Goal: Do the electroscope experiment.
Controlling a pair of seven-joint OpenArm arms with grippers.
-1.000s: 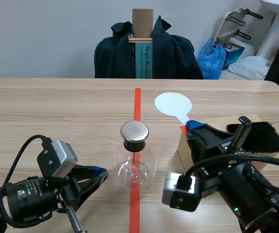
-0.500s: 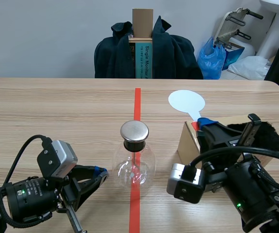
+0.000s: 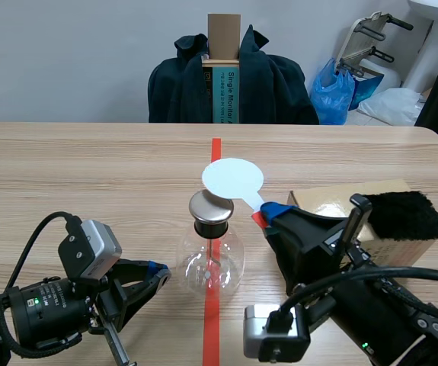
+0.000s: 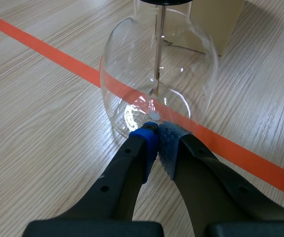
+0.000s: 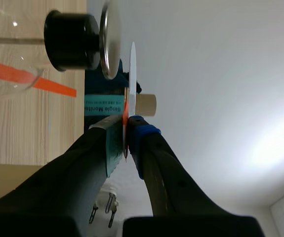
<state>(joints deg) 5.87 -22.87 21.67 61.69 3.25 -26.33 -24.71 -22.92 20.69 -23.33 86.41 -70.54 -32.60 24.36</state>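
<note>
Right end effector (image 3: pixel 268 214) clamped on white disc paddle (image 3: pixel 233 178), disc close over metal cap (image 3: pixel 210 206) of glass flask (image 3: pixel 210 267), left end effector (image 4: pixel 157 142) fingers together, tips at flask base.

My end effector (image 5: pixel 127 129) pinches the white paddle (image 5: pixel 133 69) by its red stem, the disc edge-on just beside the metal cap (image 5: pixel 110 44) on the black stopper (image 5: pixel 72 40).

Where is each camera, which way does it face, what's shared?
Scene view: between the arms, facing across the table; left gripper, right gripper show.
Left wrist view: left arm, down past shut fingers at the glass flask.
Right wrist view: right arm, past fingers clamping the white paddle, toward the metal cap.
All share the glass flask.
</note>
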